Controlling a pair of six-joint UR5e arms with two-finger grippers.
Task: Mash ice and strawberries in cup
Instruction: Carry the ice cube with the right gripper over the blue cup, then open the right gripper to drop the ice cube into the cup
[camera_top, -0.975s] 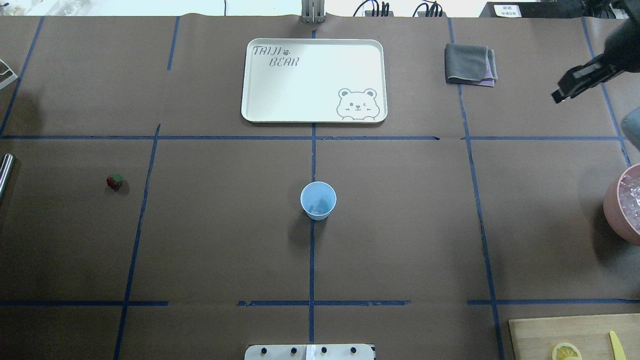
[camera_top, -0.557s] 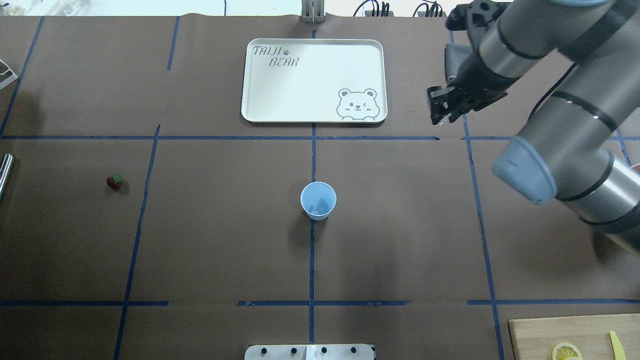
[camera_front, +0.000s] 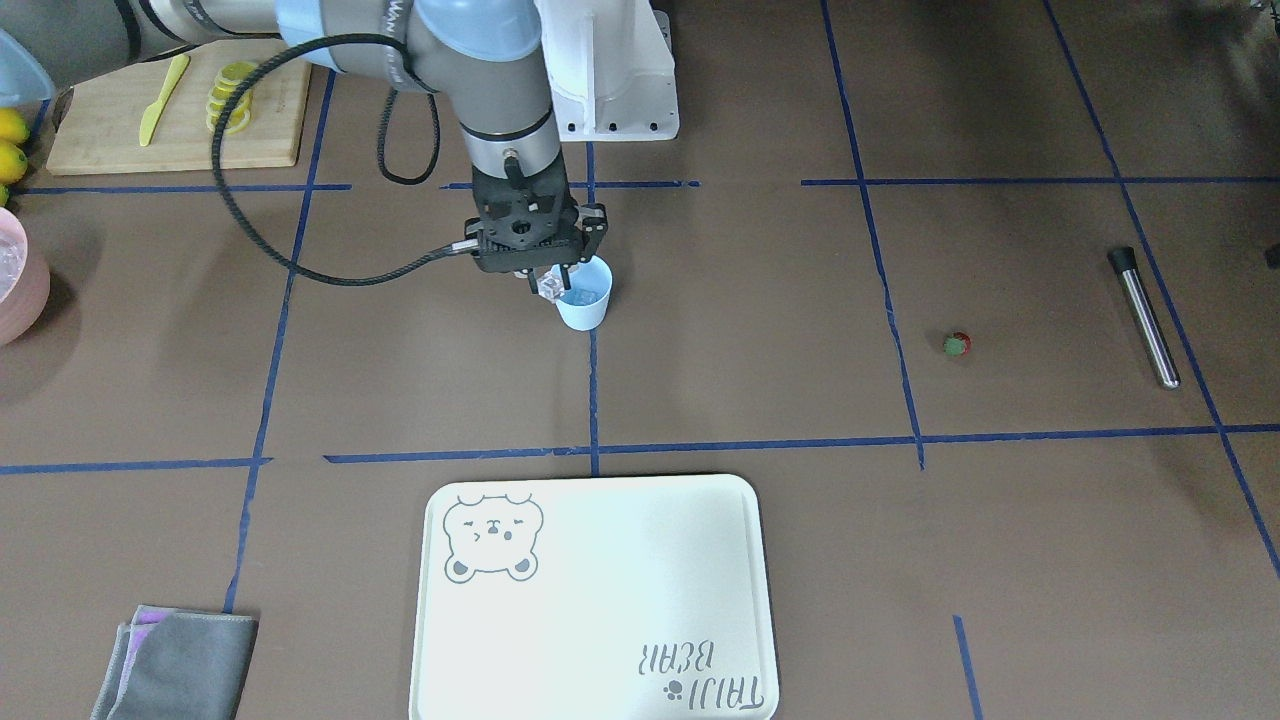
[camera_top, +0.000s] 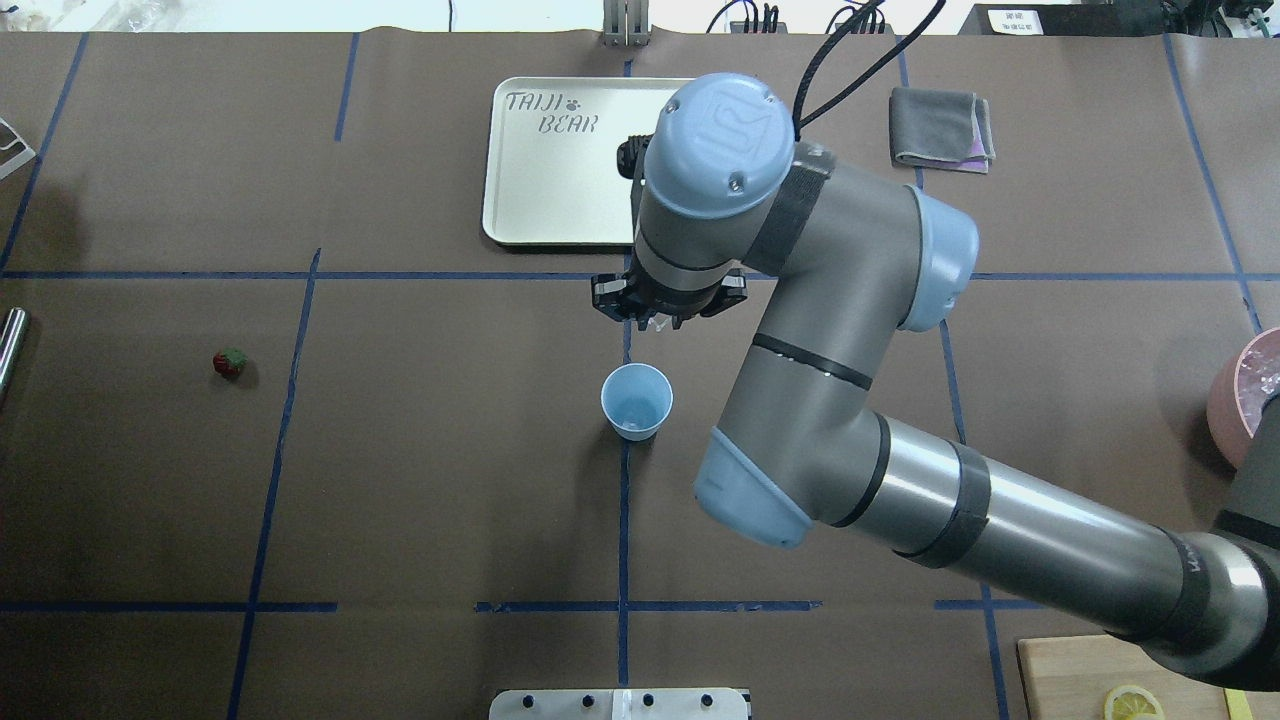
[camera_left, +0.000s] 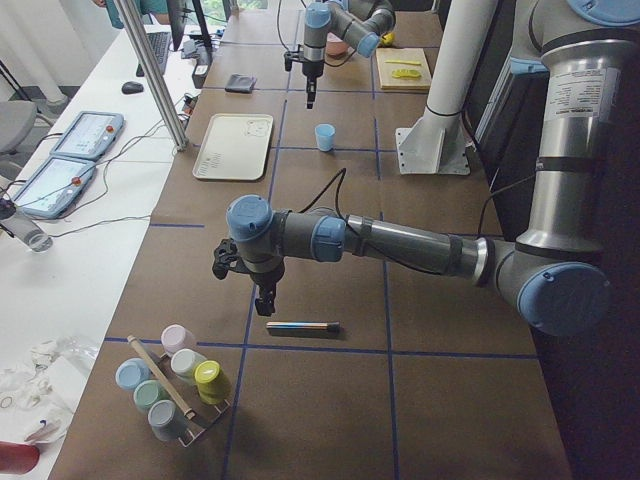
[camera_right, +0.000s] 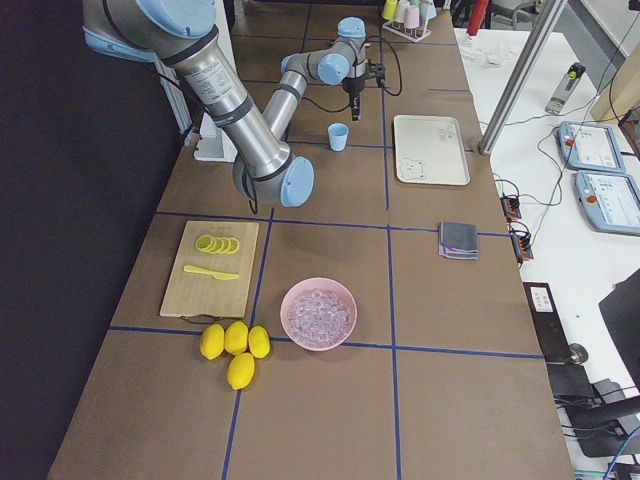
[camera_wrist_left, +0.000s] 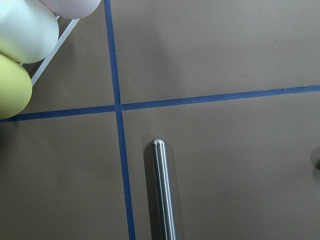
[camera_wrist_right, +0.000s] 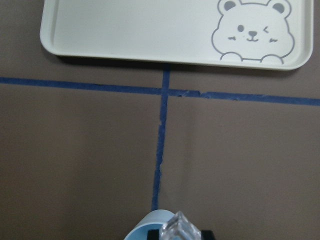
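The pale blue cup (camera_top: 636, 400) stands at the table's centre with ice (camera_front: 586, 297) in its bottom. My right gripper (camera_front: 548, 287) hangs just above the cup's rim (camera_wrist_right: 148, 222), on its tray side, shut on a clear ice cube (camera_wrist_right: 180, 228). A small red strawberry (camera_top: 229, 363) with a green top lies alone far off on the left half of the table. My left gripper (camera_left: 266, 298) hovers over a steel rod (camera_wrist_left: 164, 190) near the table's left end. It is empty and shows only in the left side view, so I cannot tell whether it is open or shut.
A white bear tray (camera_top: 560, 160) lies beyond the cup and a grey cloth (camera_top: 940, 125) at the back right. A pink bowl of ice (camera_right: 318, 312), whole lemons (camera_right: 235, 345) and a cutting board (camera_front: 170, 110) with lemon slices sit on the right end. A rack of cups (camera_left: 170, 385) stands by the left end.
My right arm has swung in from the far right edge to the table's centre, and its gripper now hangs at the cup with an ice cube. The cup and strawberry have not moved.
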